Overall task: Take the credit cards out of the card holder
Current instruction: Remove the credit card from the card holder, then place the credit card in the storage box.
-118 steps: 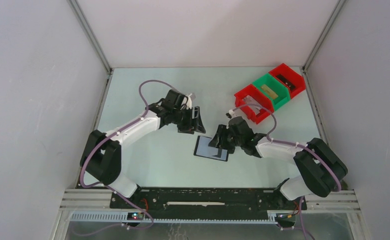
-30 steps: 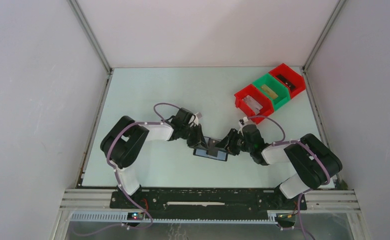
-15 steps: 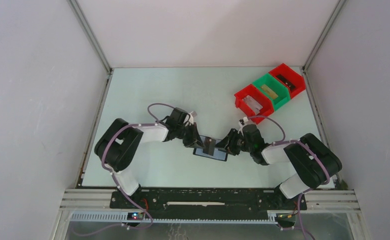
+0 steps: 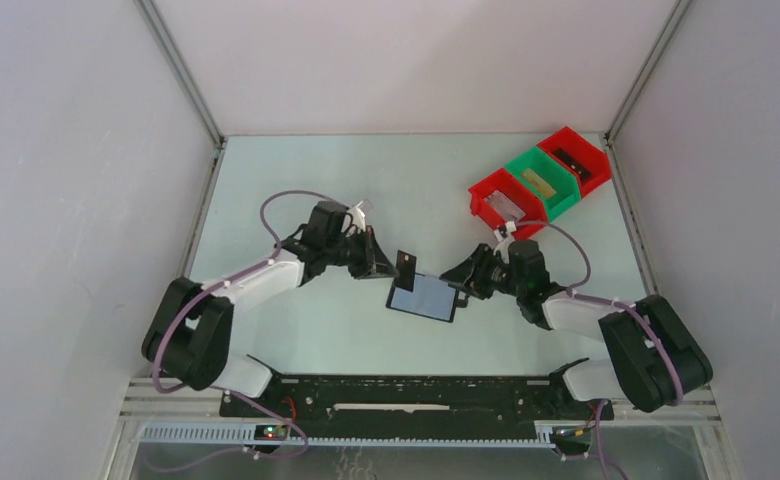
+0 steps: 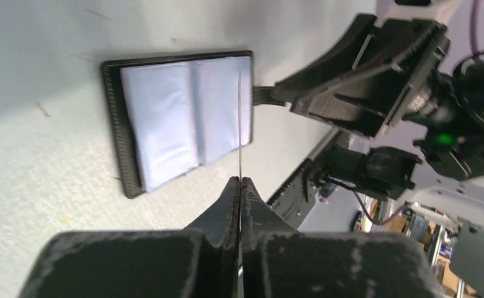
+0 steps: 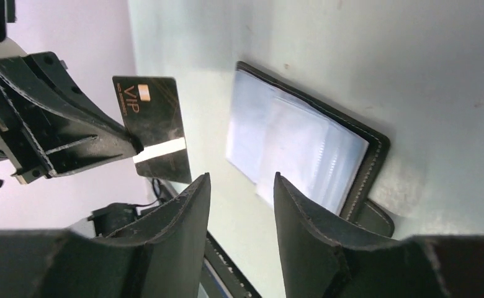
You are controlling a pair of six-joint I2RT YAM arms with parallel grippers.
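Top external view shows your holder [image 4: 423, 297] lying open and flat on the worktop [image 4: 296, 180], pale inner panels up, between the two hands. Your left hand [image 5: 240, 181] is closed on a dark card [image 6: 156, 130], pinching it by one edge. The card stands upright in the air, near the holder's far left corner and clear of it. Right wrist view reads "VIP" and a white strip on the card's face. Your right hand [image 6: 241, 180] sits low at the holder's right end, fingers apart with nothing between them. One finger is close to the strap tab [image 6: 376, 217], but contact cannot be confirmed. Red and green bins [image 4: 538, 182] stand side by side at the far right.
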